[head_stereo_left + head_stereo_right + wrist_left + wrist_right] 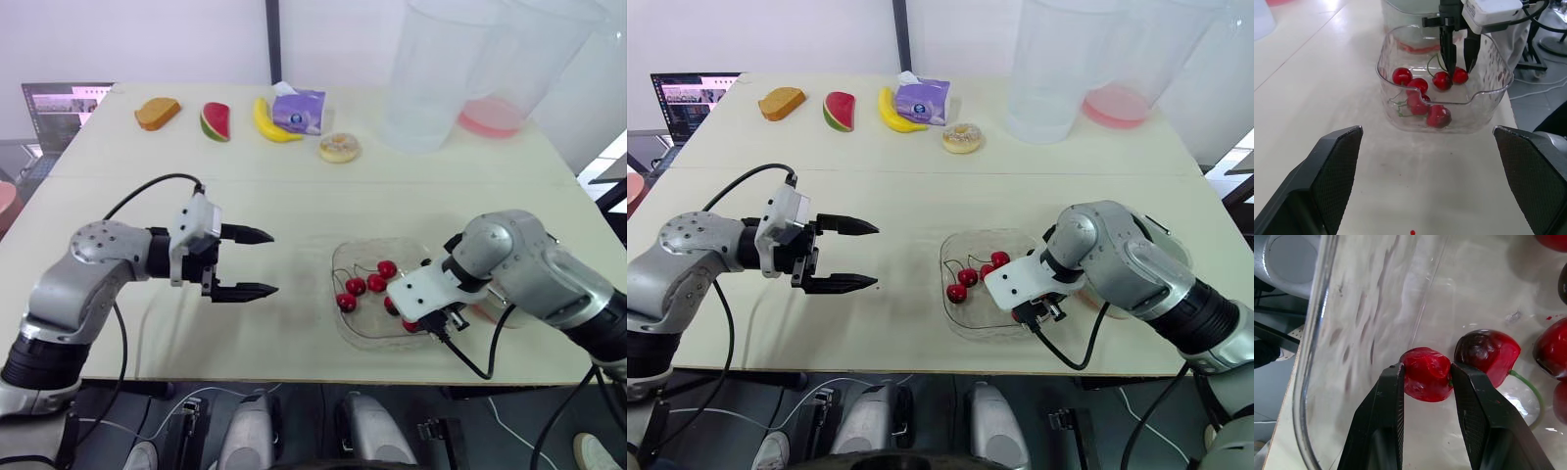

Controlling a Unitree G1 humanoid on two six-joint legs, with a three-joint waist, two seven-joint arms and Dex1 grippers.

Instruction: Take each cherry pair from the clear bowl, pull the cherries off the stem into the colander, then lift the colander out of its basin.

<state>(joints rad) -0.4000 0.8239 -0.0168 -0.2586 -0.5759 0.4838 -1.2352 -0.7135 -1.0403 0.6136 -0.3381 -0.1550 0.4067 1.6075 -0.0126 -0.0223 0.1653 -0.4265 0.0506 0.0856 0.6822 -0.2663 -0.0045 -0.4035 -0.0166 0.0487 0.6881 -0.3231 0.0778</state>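
Progress looks early: several glossy red plastic cherries on green stems (356, 286) lie in the clear, round-cornered plastic bowl (1474, 117) at the lower centre-right of the head views, and I see none lying outside it. The right gripper (1458, 63) reaches down into the bowl, its jaws clamped on one bright red cherry (1426, 374) near the bowl's wall, with a darker cherry (1486, 352) just beside it. The left gripper (274, 262) hovers at centre-left over the pale desk (294, 206), jaws wide apart and empty. A round clear tub holding something pink (1413, 46), probably the basin and colander, stands just beyond the bowl; its contents are hidden. Pulling the cherries off and the lift are not yet done. Bare desk lies between the left gripper and the bowl, and the bowl sits near the desk's front edge.
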